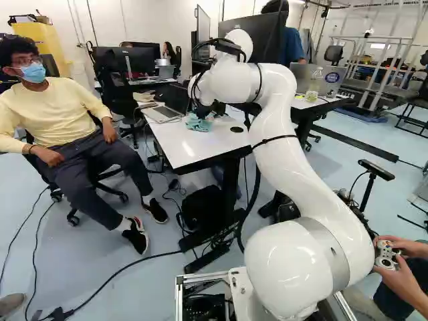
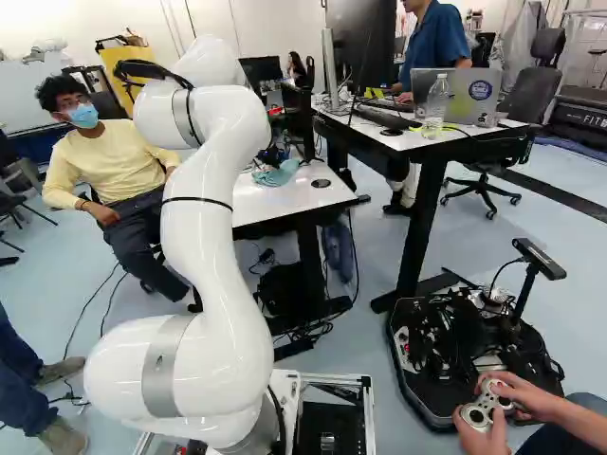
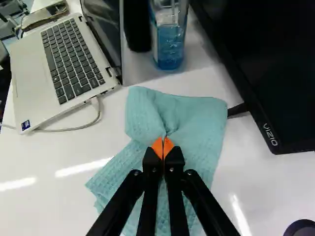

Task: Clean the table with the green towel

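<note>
At the far end of the arm my gripper (image 1: pixel 206 111) is down at the green towel (image 1: pixel 199 123) on the white table (image 1: pixel 194 148). In the wrist view the gripper (image 3: pixel 163 147) has its orange tips together, pinching a fold of the towel (image 3: pixel 189 120). The cloth lies spread and creased on the tabletop (image 3: pixel 44 206), ahead of the fingers and under them, partly hidden by them. The right base view shows the towel (image 2: pixel 277 173) near the table's back part.
A laptop (image 3: pixel 74 59) with a cable, a bottle of blue liquid (image 3: pixel 170 42) and a black monitor (image 3: pixel 275 73) surround the towel. A round black grommet (image 1: pixel 237 129) sits in the tabletop. A seated person (image 1: pixel 60 127) is beside the table.
</note>
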Motion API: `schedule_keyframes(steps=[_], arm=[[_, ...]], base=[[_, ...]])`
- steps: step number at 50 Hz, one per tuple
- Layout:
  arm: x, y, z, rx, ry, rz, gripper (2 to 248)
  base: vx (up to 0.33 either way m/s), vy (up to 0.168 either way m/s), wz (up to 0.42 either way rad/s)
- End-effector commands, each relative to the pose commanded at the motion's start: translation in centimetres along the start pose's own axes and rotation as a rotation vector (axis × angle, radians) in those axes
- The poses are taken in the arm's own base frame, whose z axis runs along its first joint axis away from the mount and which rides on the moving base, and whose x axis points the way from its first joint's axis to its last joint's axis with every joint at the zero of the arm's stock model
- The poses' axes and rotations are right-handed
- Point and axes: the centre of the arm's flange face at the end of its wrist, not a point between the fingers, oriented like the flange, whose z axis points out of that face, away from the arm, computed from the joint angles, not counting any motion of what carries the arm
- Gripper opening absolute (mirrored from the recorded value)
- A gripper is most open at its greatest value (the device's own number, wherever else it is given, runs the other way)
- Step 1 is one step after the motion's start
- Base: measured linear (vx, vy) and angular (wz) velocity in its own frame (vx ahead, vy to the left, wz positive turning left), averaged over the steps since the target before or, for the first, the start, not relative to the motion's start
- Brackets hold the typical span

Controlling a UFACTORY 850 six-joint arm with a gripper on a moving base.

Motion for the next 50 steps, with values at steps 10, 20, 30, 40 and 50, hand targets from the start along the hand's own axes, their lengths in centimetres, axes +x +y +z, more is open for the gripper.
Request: schedule_keyframes(steps=[10, 20, 30, 40, 50], arm=[[-0.2, 1.8, -0.4, -0.015, -0.006, 0.017, 25], [-1.1, 2.6, -1.5, -0.022, -0.025, 0.025, 25], [-2.1, 2.0, -2.7, -0.018, -0.044, 0.02, 25], [-2.8, 0.5, -3.5, -0.005, -0.058, 0.005, 25], [-3.2, -1.3, -3.8, 0.01, -0.064, -0.014, 25]], base=[[0.0, 0.0, 0.0], [0.0, 0.0, 0.0], [0.0, 0.0, 0.0], [0.0, 0.0, 0.0], [0.0, 0.0, 0.0]])
